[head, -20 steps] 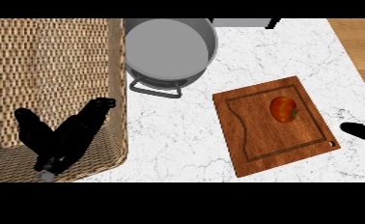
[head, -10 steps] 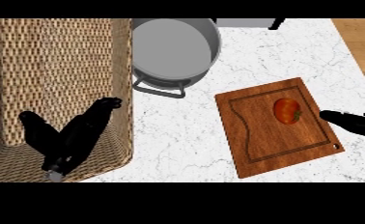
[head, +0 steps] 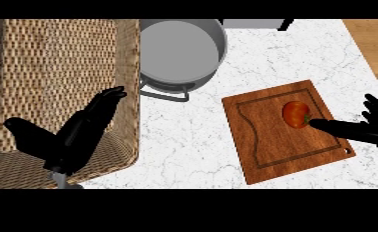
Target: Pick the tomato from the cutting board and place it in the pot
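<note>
A: Where is the round red tomato point(head: 295, 112) just now?

B: On the brown wooden cutting board point(head: 275, 141), toward its far right corner. The right hand point(head: 348, 128) comes in from the view's right edge, fingers straight and spread, one fingertip touching or just beside the tomato's near-right side. It holds nothing.

A: So the grasp isn't made. How would you do it well?

B: I'd bring the palm over the tomato before curling, with thumb and fingers on opposite sides. A round fruit poked from one side will likely roll toward the board's groove.

A: And the route afterwards?

B: The grey metal pot point(head: 179, 51) stands up-left on the white marble tabletop point(head: 188, 131), well apart from the board. Its looped handle point(head: 164, 94) juts toward the near side of the table, so lift high enough to clear the rim.

A: Anything else around?

B: A woven wicker basket stands at the left, with the left hand point(head: 70, 138) resting on it, fingers relaxed and holding nothing, away from the route.
</note>
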Motion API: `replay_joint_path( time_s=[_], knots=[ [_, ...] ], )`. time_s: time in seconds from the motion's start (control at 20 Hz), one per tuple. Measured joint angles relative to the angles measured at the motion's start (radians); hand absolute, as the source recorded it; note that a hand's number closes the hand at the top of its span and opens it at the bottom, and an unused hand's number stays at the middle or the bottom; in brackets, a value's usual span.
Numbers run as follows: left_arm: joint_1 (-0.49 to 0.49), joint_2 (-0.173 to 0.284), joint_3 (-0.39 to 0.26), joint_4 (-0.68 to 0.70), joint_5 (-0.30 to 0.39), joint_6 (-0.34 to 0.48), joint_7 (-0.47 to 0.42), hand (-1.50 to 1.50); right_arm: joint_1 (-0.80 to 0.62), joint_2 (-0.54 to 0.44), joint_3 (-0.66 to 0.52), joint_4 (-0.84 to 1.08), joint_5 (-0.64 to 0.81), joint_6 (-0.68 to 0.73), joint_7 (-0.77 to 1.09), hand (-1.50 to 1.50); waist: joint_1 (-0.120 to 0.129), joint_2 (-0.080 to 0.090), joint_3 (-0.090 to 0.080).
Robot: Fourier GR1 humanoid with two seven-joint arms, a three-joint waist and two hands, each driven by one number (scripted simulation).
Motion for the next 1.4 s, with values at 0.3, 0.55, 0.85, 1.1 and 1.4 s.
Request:
replay_joint_path(
  time_s=[0.3,0.55,0.85,1.1,1.4],
  knots=[
    [-0.05,-0.011,0.03,0.011,-0.018,-0.022,-0.048,0.0,0.003,0.017,0.034,0.008,0.033,-0.003,0.01,-1.5,-0.006,-0.001,0.001],
    [-0.045,-0.024,0.019,0.0,-0.044,-0.033,-0.047,0.0,-0.014,0.054,0.062,0.048,0.048,-0.011,0.004,-1.5,-0.002,0.0,0.0],
    [-0.061,-0.028,0.039,0.008,-0.04,-0.054,-0.04,0.0,-0.034,0.086,0.082,0.102,0.059,-0.014,-0.004,-1.5,-0.003,0.001,0.001],
    [-0.055,-0.028,0.04,0.007,-0.038,-0.066,-0.046,0.0,-0.039,0.099,0.074,0.143,0.049,-0.011,-0.021,-1.5,-0.004,-0.001,0.003],
    [-0.061,-0.028,0.026,0.01,-0.058,-0.059,-0.049,0.0,-0.066,0.136,0.09,0.21,0.06,-0.014,-0.037,-1.5,-0.001,0.0,0.003]
  ],
)
